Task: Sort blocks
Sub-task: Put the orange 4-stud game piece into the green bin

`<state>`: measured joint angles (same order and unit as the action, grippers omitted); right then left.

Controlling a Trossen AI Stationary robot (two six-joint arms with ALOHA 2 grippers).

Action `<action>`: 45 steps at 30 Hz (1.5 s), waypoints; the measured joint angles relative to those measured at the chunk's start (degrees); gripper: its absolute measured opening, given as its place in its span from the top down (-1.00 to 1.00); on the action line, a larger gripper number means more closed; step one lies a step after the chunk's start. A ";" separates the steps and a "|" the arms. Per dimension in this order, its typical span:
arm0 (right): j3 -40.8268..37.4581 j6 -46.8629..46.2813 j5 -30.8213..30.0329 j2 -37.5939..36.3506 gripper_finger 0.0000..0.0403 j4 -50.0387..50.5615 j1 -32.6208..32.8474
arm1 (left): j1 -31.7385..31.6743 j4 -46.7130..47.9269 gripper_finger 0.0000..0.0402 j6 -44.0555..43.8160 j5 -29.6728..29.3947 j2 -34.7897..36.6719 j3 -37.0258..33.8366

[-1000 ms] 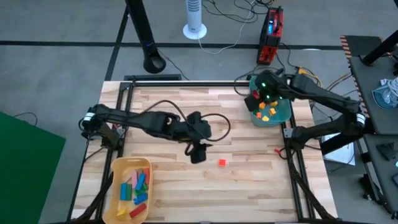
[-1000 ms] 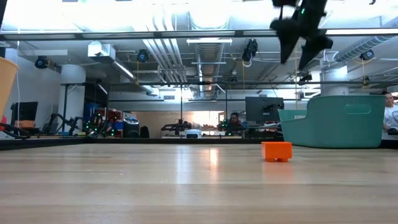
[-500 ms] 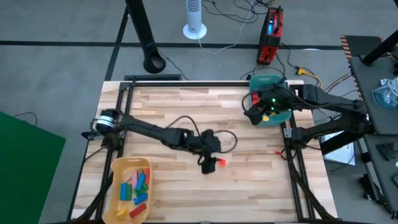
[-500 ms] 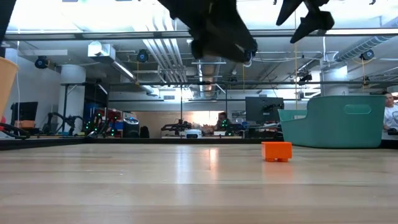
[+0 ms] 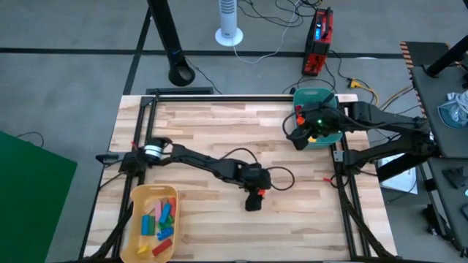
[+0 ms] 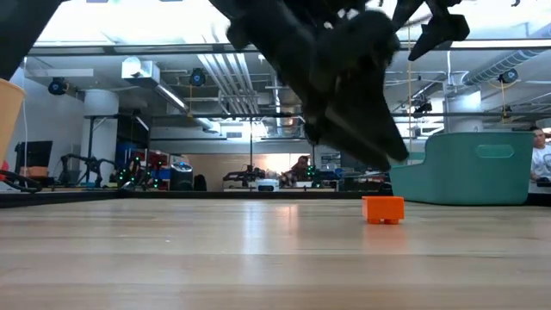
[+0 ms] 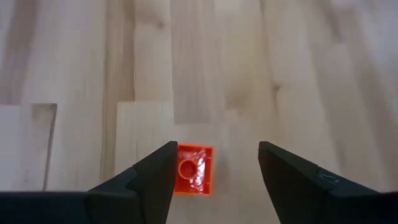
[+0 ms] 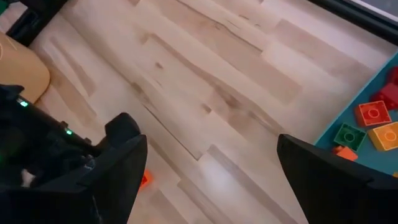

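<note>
While left gripper (image 7: 214, 171) hangs spread | orange block (image 7: 194, 178) (studs down) lies flat, squarish.

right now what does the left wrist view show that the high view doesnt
Only the left wrist view shows the orange block close up: hollow underside up with a round tube in the middle, lying on the wooden table beside one finger of the open left gripper, off centre in the gap.

Only the high view shows the yellow tray of sorted blocks, the teal bin, and the right gripper at the bin's edge.

Both show the left gripper over the bare wooden table, near its middle.
</note>
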<state>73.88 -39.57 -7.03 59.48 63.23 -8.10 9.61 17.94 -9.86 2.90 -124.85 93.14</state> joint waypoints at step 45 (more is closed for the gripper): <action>-15.17 -25.12 8.82 -10.01 -0.63 -10.49 5.97 | -0.25 15.46 0.40 10.25 -16.27 13.51 1.53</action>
<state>58.71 -64.69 1.79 49.48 52.75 -2.13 9.35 33.39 0.39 -13.37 -111.34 94.67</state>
